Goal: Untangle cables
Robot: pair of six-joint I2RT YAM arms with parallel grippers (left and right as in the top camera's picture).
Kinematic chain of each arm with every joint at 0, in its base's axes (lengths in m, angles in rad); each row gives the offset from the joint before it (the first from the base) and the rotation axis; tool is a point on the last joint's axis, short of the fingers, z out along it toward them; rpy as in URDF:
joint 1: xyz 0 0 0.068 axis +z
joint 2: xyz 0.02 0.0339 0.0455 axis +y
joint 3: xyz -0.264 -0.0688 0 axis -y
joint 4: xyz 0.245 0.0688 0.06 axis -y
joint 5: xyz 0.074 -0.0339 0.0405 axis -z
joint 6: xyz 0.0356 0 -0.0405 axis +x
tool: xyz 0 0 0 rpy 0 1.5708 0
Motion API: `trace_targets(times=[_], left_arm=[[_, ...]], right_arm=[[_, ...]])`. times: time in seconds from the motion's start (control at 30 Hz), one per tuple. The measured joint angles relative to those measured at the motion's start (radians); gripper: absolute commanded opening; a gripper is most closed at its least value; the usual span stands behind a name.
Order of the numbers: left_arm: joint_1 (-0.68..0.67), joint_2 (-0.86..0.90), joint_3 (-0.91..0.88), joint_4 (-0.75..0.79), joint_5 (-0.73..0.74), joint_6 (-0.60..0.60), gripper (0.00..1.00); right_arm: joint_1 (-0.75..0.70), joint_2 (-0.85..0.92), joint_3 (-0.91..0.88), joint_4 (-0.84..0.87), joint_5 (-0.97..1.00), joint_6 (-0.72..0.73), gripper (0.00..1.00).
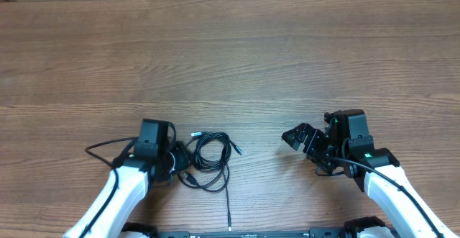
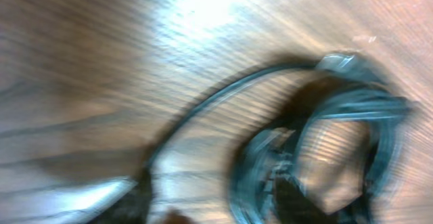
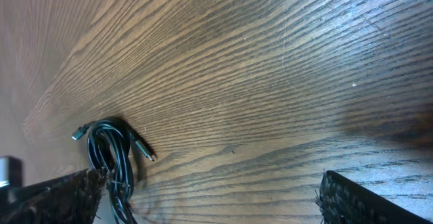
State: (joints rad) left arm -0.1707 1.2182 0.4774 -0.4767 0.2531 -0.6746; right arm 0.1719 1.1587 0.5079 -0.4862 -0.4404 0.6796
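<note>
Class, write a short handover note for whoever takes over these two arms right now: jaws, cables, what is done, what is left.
Cables: one tangled heap on the table.
Left gripper: at the heap's left edge; its own view is blurred, so the jaws are unclear.
Right gripper: jaws open, empty, apart to the right of the heap.
Done: none separated yet.
Left: pull the cords apart.

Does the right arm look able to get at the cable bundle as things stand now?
Probably yes. The right gripper stands open to the right of the cables, with only bare table between them; the left gripper is at their other side.
</note>
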Motion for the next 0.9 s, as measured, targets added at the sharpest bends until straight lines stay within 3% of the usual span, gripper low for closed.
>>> trace_targets(times=[0.27, 0.4, 0.7, 0.8, 0.9], left_arm=[[0.005, -0.237, 0.029, 0.002, 0.182, 0.119, 0.99], [0.005, -0.329, 0.033, -0.002, 0.200, 0.074, 1.00], [-0.023, -0.272, 0.037, -0.050, 0.212, -0.335, 0.94], [-0.058, -0.205, 0.038, -0.105, 0.206, -0.553, 0.78], [-0.116, -0.135, 0.038, -0.104, 0.192, -0.740, 0.72]], right_arm=[[0.000, 0.000, 0.000, 0.000, 0.000, 0.000, 1.00], [0.000, 0.000, 0.000, 0.000, 0.000, 0.000, 1.00], [0.000, 0.000, 0.000, 0.000, 0.000, 0.000, 1.00], [0.000, 0.000, 0.000, 0.000, 0.000, 0.000, 1.00], [0.000, 0.000, 0.000, 0.000, 0.000, 0.001, 1.00]])
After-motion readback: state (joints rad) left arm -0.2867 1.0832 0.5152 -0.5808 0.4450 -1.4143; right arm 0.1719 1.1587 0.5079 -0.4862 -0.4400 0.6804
